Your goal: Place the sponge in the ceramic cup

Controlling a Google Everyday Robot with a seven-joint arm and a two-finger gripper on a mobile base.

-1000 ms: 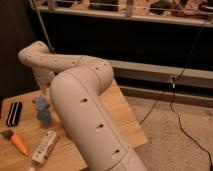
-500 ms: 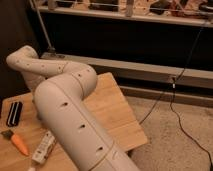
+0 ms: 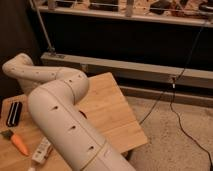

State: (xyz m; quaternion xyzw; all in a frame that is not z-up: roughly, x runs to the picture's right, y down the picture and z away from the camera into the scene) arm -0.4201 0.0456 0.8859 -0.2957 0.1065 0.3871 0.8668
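Note:
My white arm (image 3: pixel 60 117) fills the left half of the camera view. It rises from the bottom edge, bends at an elbow and reaches left over the wooden table (image 3: pixel 107 107). The gripper does not show; the arm's last visible link (image 3: pixel 20 67) ends at the far left, over the back of the table. The sponge is hidden. The ceramic cup is hidden too, behind the arm.
A black ridged block (image 3: pixel 14 114) lies at the table's left edge. In front of it are an orange carrot (image 3: pixel 17 142) and a white oblong object (image 3: pixel 41 150). Black cables (image 3: pixel 175 107) trail over the floor on the right. A dark shelf unit (image 3: pixel 130 35) stands behind.
The arm has swung left and closer to the camera. It now covers the blue cup that showed earlier, and more of the table's left side.

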